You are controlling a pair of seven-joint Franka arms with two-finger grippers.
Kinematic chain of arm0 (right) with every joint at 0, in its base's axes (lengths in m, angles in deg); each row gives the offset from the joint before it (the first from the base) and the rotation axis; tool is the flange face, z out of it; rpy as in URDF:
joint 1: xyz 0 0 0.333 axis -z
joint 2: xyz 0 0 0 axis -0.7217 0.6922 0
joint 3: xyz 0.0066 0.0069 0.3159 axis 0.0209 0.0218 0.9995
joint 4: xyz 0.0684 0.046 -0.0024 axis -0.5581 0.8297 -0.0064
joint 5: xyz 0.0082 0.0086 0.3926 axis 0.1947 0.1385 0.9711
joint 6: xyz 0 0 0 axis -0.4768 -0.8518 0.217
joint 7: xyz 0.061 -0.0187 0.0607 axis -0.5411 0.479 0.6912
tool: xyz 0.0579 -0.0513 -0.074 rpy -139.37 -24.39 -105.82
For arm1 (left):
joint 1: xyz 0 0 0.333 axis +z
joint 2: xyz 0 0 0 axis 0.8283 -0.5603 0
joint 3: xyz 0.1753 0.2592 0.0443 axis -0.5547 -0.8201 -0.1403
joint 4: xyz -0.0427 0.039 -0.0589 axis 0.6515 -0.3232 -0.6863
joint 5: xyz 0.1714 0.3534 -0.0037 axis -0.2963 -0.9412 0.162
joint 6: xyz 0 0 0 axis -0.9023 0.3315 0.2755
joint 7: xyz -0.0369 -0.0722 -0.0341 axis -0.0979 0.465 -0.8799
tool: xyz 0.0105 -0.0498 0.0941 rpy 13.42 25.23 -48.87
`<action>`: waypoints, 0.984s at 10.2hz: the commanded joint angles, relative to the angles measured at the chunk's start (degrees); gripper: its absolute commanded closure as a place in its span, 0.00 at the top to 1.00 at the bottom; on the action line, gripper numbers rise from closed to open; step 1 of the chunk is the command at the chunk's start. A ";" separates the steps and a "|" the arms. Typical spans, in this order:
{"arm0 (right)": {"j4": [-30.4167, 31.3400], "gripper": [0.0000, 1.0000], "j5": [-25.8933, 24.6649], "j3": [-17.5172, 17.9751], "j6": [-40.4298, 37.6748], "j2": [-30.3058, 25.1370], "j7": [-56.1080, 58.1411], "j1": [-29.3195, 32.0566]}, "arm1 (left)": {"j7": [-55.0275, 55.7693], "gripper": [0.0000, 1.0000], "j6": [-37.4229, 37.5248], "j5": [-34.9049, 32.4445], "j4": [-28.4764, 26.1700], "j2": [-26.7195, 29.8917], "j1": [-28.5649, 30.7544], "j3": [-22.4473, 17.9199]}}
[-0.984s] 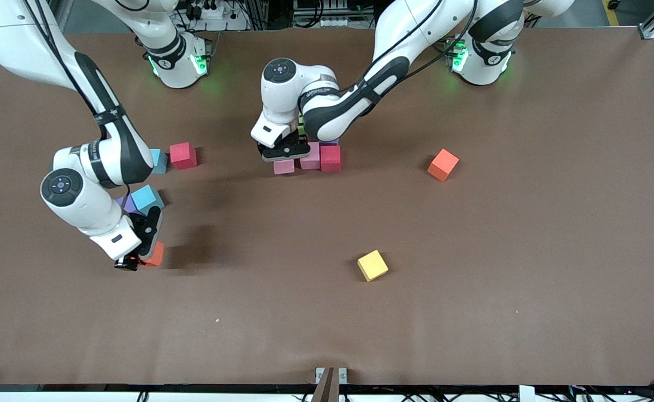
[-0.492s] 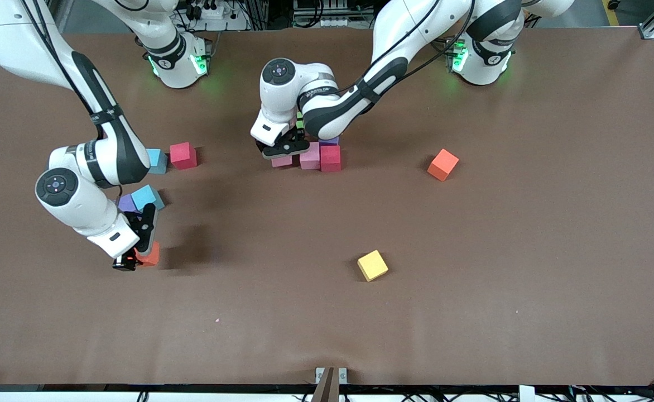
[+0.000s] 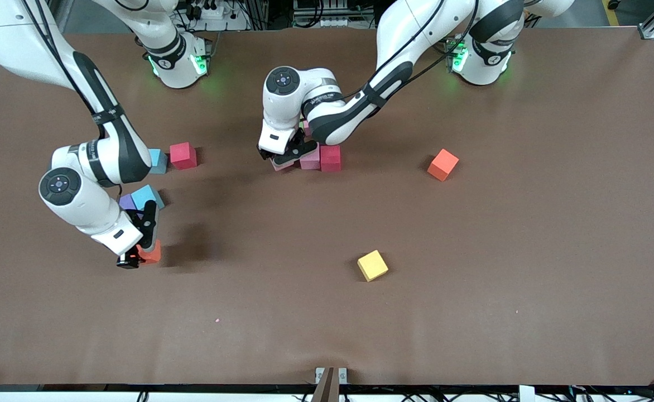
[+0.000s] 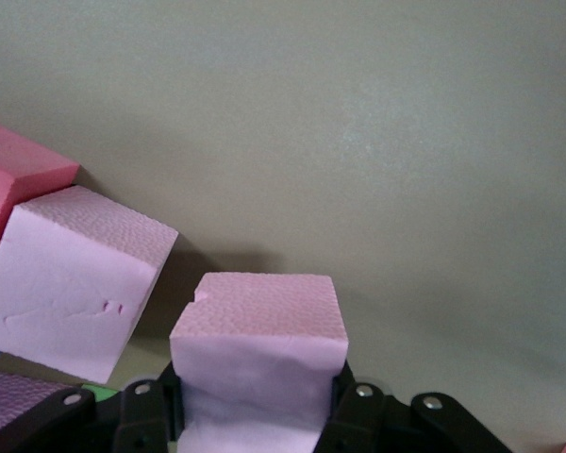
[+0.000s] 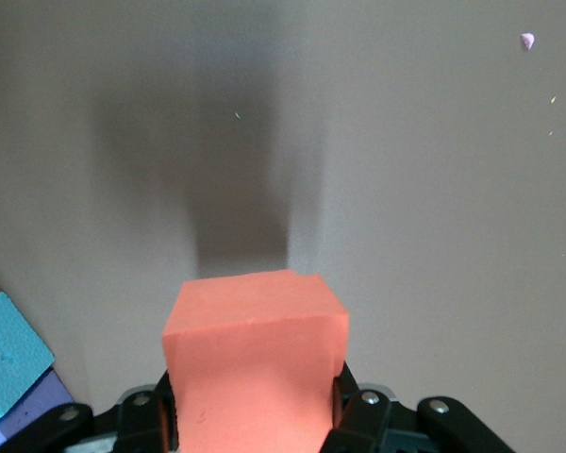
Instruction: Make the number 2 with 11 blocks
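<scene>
Both my grippers hold cubes for the number 2.

At upper centre my left gripper pinches a pink block beside the row (to extend it); lower left, my right gripper clamps an orange block above the tabletop.

Pink block, orange block (both matte).

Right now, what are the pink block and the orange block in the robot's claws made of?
Both look like soft foam. The pink block in the left gripper has a grainy, matte, nicked face. The orange block in the right gripper looks matte too, without shine.
</scene>
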 commanded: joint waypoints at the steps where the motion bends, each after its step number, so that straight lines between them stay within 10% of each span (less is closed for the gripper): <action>1: 1.78 0.27 0.62 0.23 0.90 -1.46 1.29 0.43 | 3.10 0.01 -0.11 1.44 0.35 0.01 -0.60 -0.70; 10: 2.22 0.27 0.36 0.23 1.69 -1.38 1.38 0.43 | 2.40 0.00 0.42 -1.20 -4.84 -0.34 -3.94 -0.79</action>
